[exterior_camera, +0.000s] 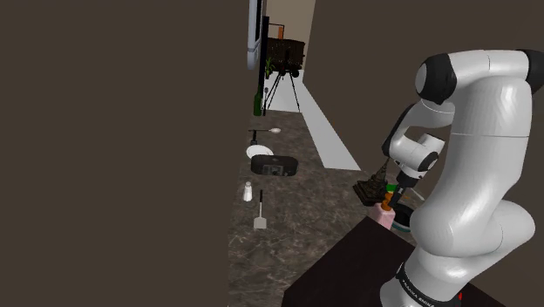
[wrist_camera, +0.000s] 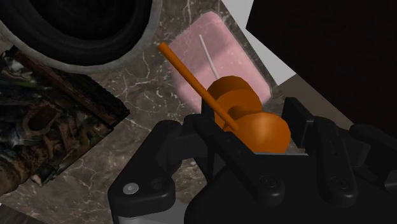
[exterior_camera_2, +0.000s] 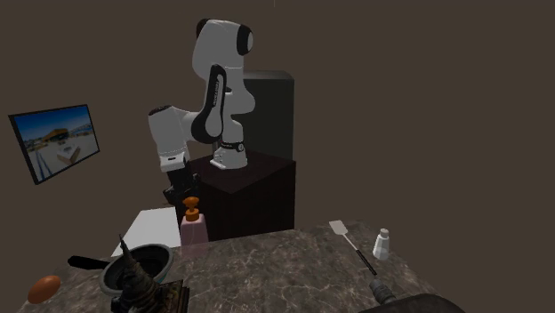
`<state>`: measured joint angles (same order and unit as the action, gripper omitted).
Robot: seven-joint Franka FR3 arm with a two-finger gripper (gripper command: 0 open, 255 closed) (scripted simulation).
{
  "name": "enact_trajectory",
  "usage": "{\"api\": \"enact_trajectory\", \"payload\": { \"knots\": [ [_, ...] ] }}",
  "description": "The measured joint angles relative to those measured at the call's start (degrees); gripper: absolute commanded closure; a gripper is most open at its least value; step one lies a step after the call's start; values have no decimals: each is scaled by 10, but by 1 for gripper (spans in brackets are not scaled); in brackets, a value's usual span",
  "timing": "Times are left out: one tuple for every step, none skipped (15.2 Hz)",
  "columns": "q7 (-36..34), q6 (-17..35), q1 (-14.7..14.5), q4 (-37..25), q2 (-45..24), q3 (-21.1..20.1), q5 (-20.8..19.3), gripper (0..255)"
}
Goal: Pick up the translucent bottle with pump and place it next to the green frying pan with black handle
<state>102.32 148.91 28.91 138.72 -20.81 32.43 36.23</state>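
— Start at the second exterior view's left. What's there?

— A flat screen (exterior_camera_2: 55,140) on the wall, showing a bright outdoor picture. Below it, on the dark marbled table (exterior_camera_2: 267,267), lies an orange egg-shaped thing (exterior_camera_2: 44,288). Then comes the frying pan (exterior_camera_2: 160,258): greyish-green rim, dark inside, its black handle (exterior_camera_2: 86,262) pointing towards the egg-shaped thing.

— And that dark lump in front of the pan?

— An ornate dark object (exterior_camera_2: 133,283) with a spike on top (I can't make out what it is). Whether it touches the pan or only sits close, I can't say.

— Where's the bottle?

— Next along, just beside the pan on its right. It's a pink translucent bottle (exterior_camera_2: 194,236), upright on the table near the edge by the stand. It has an orange pump (exterior_camera_2: 190,212) on top, and in the wrist view the thin spout points towards the pan.

— Has the hand got it?

— The black hand (exterior_camera_2: 184,194) is down over the pump, and in the wrist view the pump head sits inside it. Clamped or merely around it, I cannot tell.

— Further right?

— The dark stand (exterior_camera_2: 253,191) carrying the white arm (exterior_camera_2: 218,89). Then, well apart from the bottle, a pale spatula (exterior_camera_2: 342,233) with a black handle lies flat. A small white shaker (exterior_camera_2: 382,243) stands near it.
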Motion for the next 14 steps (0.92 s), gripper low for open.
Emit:
{"api": "enact_trajectory", "payload": {
  "knots": [
    [0, 0, 0, 0, 0, 0, 0, 255],
    [0, 0, 0, 0, 0, 0, 1, 255],
    [0, 0, 0, 0, -1, 0, 1, 0],
    [0, 0, 0, 0, -1, -1, 1, 0],
    [0, 0, 0, 0, -1, -1, 1, 0],
    [0, 0, 0, 0, -1, -1, 1, 0],
    [0, 0, 0, 0, -1, -1, 1, 0],
    [0, 0, 0, 0, -1, -1, 1, 0],
    [0, 0, 0, 0, -1, -1, 1, 0],
    [-7, -4, -5, 2, 9, 7, -10, 0],
    [-21, -15, -12, 2, 22, 21, -29, 0],
    [-40, -25, -26, 8, 44, 38, -55, 0],
    [-61, -37, -36, 10, 65, 55, -83, 0],
    [-66, -41, -39, 11, 72, 60, -93, 0]
  ]
}}
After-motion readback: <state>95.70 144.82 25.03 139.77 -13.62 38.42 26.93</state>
